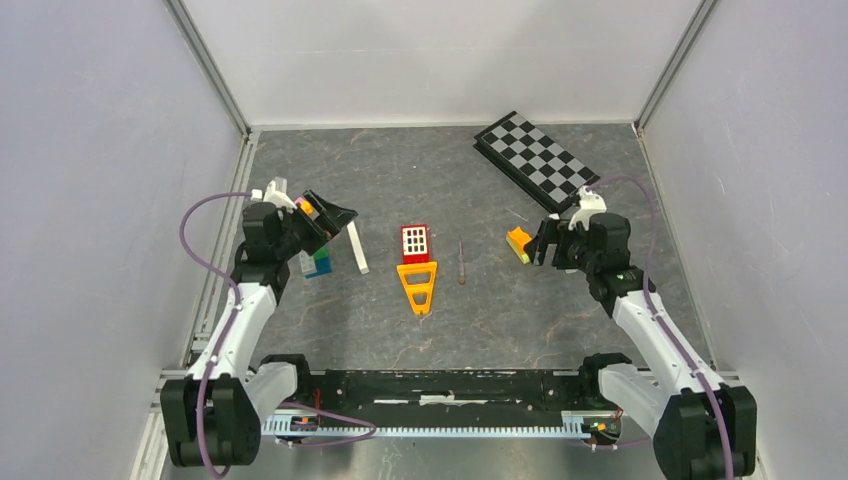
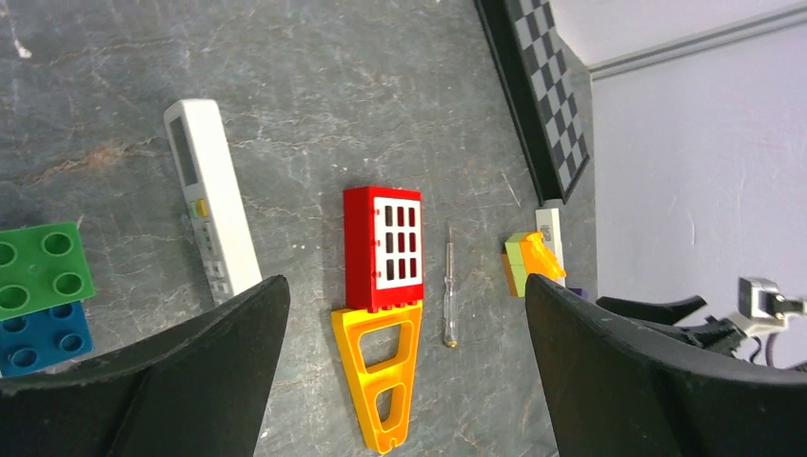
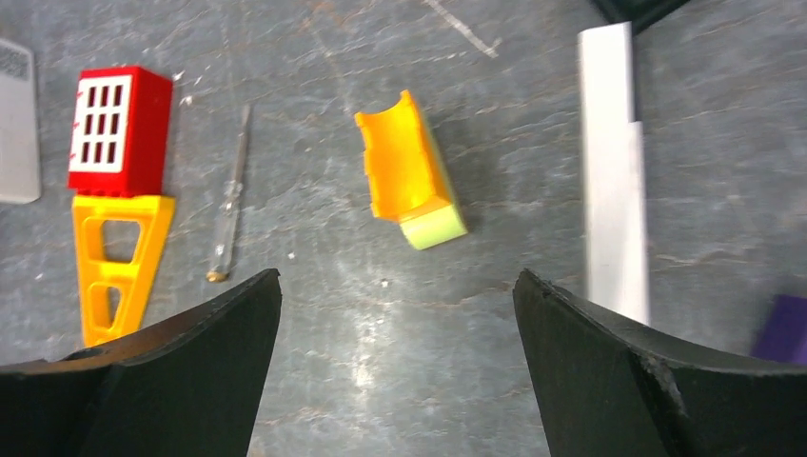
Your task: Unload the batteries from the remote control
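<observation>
Batteries: no batteries could be made out in any view; whether any sat inside a casing could not be told.
Remote: the white remote (image 2: 211,200) lay on its side edge on the table (image 1: 330,330), left of centre, with its small display and buttons facing left. Nothing touched it.
Left gripper: the left gripper (image 2: 402,286) hung above the table near the white remote's far end. Its two dark fingers (image 2: 228,333) were spread wide with nothing between them.
Blocks by the remote: a green block (image 2: 43,267) sat on a blue block (image 2: 38,333), just left of the white remote.
Centre pieces: a red window block (image 1: 415,241) lay flat. A yellow triangular frame (image 1: 417,285) touched its near edge, narrow end toward the arms.
Tool: a thin grey rod-like tool (image 1: 461,262) lay just right of the red window block, parallel to it and apart from it.
Right gripper: the right gripper (image 3: 398,281) hovered over bare table, jaws wide apart and empty.
Under the right wrist: an orange-and-green block (image 3: 409,176) lay tilted on the table. To its right was a long white bar (image 3: 609,171), apart from it; whether this was another remote could not be told.
Far corner: a checkerboard (image 1: 540,160) lay flat at the far right, well apart from the white remote.
</observation>
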{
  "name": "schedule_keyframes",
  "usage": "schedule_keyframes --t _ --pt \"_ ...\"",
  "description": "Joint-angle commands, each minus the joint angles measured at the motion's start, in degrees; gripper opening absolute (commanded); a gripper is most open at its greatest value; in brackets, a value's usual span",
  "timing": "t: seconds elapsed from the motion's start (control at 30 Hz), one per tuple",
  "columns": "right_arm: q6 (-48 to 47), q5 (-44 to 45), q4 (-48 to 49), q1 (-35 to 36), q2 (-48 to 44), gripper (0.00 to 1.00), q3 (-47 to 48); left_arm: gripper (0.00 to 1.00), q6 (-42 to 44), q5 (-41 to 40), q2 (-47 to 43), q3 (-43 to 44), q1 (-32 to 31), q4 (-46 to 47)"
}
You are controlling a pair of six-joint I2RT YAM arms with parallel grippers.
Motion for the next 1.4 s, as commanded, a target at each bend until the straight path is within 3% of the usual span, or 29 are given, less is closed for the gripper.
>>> schedule_keyframes --t 0.0,0.1,0.2,0.27,0.33,0.43,0.5,0.67,0.87,0.97,1.03,1.1,1.2,1.37 --pt "1.18 -4.51 1.47 2.75 3.12 0.94 0.88 1.0 4.57 1.78 -4.49 1.87 0.18 -1.19" --pt "-0.38 -2.02 1.25 7.42 4.77 0.89 3.03 1.0 5.71 0.93 -5.41 1.88 0.18 -1.13" --pt "0.16 9.63 -0.06 8.91 2.95 0.89 2.91 1.0 8.74 2.73 -4.45 3.45 0.18 -2.95" --pt "0.19 16.29 -0.2 8.92 1.23 0.81 2.03 1.0 10.71 5.37 -3.72 4.56 0.26 -3.93" --pt "-0.64 14.3 -0.13 8.94 1.1 0.78 2.77 1.0 13.08 7.3 -2.98 5.42 0.2 -5.49" --pt "-1.45 2.21 -0.2 9.08 5.26 0.75 5.34 1.0 16.82 9.57 -0.79 6.71 0.03 -8.3" --pt "0.3 -1.2 0.22 11.15 6.97 0.75 5.95 1.0 17.89 11.57 0.92 7.65 -0.87 -9.59" --pt "2.21 1.58 0.37 21.05 11.82 0.76 7.51 1.0 23.21 5.5 4.4 11.48 -12.39 -17.1" --pt "4.94 8.89 0.47 29.11 16.08 0.8 9.64 1.0 22.23 4.07 5.7 11.02 -25.01 -18.46" --pt "7.18 12.43 1.02 29.09 15.5 0.81 8.59 1.0 20.63 0.88 3.76 8.35 -27.51 -18.42" --pt "7.33 9.23 2.03 29.5 16.63 0.81 9.81 1.0 18.74 -8.21 2.25 6.47 -27.52 -20.0" --pt "5.82 6.76 2.28 30.42 18.9 0.79 11.58 1.0 19.22 -9.9 1.62 5.62 -27.52 -19.78" --pt "6.04 6.13 2.22 30.45 21.23 0.78 11.66 1.0 19.3 -5.97 2.74 6.95 -27.54 -19.37" --pt "8.86 11.3 2.79 31.68 18.87 0.82 9.06 1.0 16.08 11.25 7.69 5.9 -29.38 -12.4"
